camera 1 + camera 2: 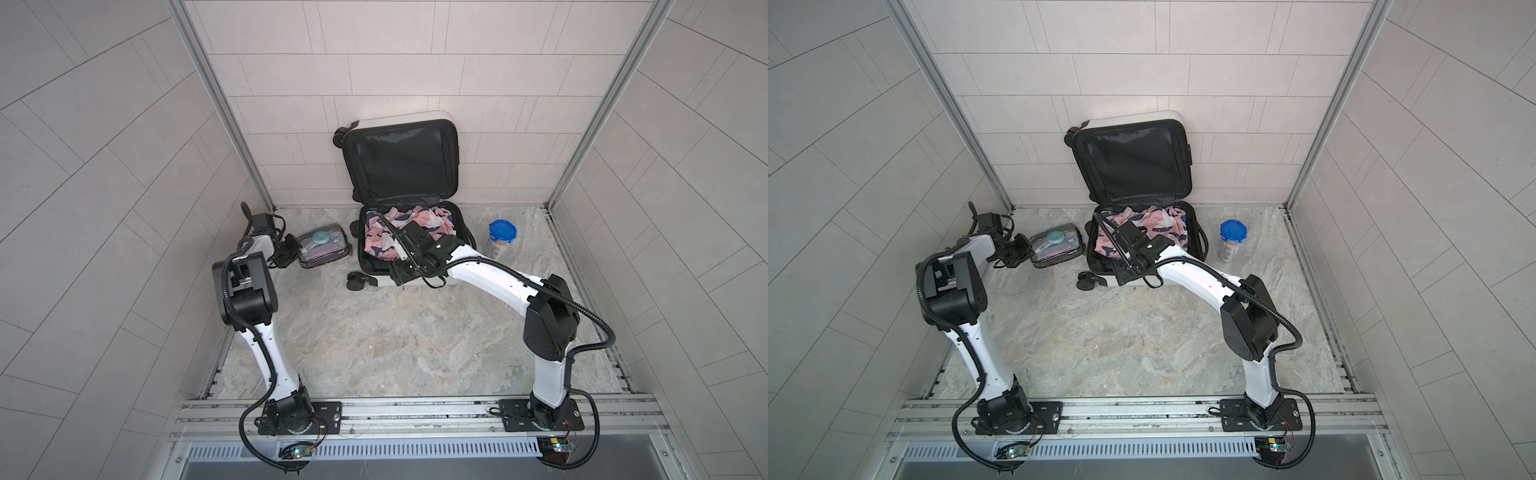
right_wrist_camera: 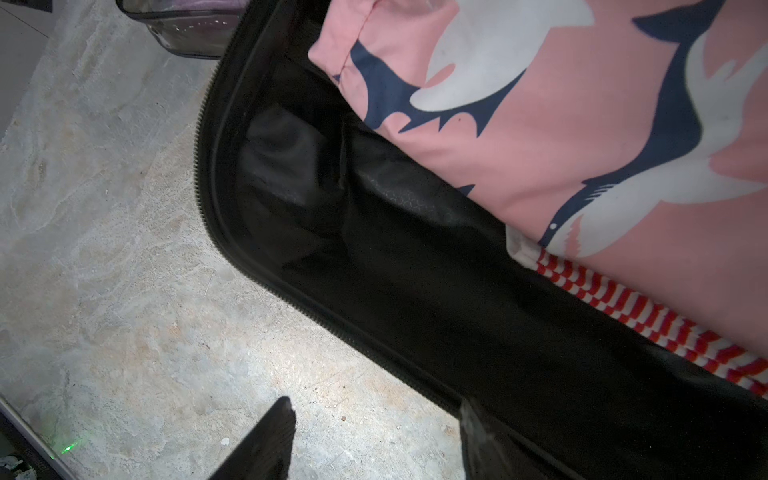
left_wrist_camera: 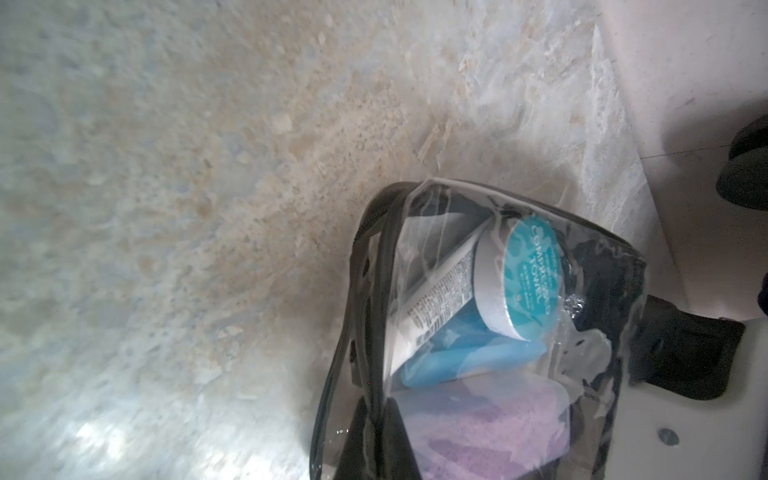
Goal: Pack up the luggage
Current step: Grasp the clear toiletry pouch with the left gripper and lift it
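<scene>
Left pincer [image 1: 293, 251] clamped on clear pouch [image 1: 324, 245], mid-left in a top view; slick plastic may slip. Right pincer [image 2: 374, 405], apart, may block the luggage [image 1: 399, 162].

The front half of the counter [image 1: 395, 340] is bare and leaves wide room to pass. At the back, the open luggage [image 1: 399, 162] fills the middle, its lid leaning on the wall. A clear pouch [image 1: 322, 249] lies just left of it and a blue-lidded jar [image 1: 500, 237] stands just right. Inside, pink cloth [image 1: 388, 239] covers the far part. The near strip of black lining [image 2: 415, 270] is free, under the right arm [image 1: 478, 270].
</scene>
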Motion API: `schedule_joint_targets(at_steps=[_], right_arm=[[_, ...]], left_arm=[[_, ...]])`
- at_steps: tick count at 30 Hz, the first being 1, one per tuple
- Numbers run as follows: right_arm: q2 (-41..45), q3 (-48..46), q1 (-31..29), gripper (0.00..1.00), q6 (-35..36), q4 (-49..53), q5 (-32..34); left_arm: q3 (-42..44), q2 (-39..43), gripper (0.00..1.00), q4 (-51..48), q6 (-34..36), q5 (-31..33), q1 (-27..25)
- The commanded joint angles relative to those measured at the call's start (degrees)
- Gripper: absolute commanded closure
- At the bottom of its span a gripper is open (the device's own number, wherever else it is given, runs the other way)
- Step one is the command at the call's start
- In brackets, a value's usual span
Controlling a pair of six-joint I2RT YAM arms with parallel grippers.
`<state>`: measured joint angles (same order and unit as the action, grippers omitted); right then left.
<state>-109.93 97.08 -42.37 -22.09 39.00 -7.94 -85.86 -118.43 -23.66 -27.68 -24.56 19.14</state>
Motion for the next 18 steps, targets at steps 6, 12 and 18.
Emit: schedule_joint_targets(at_steps=[6, 12, 18], right_arm=[[1.66, 1.65, -0.28, 0.35, -2.51, -0.81, -1.26], [2.37, 1.38, -0.27, 0.35, -2.94, -0.99, -2.59], [1.94, 1.73, -0.31, 0.34, -6.74, -3.41, -8.05]], left_arm=[[5.18, 13.12, 1.00, -7.45, -0.40, 6.80, 0.60], [15.23, 22.72, 1.00, -5.43, -2.68, 7.34, 0.95], [18.79, 30.91, 1.00, -7.52, -3.01, 4.35, 0.77]])
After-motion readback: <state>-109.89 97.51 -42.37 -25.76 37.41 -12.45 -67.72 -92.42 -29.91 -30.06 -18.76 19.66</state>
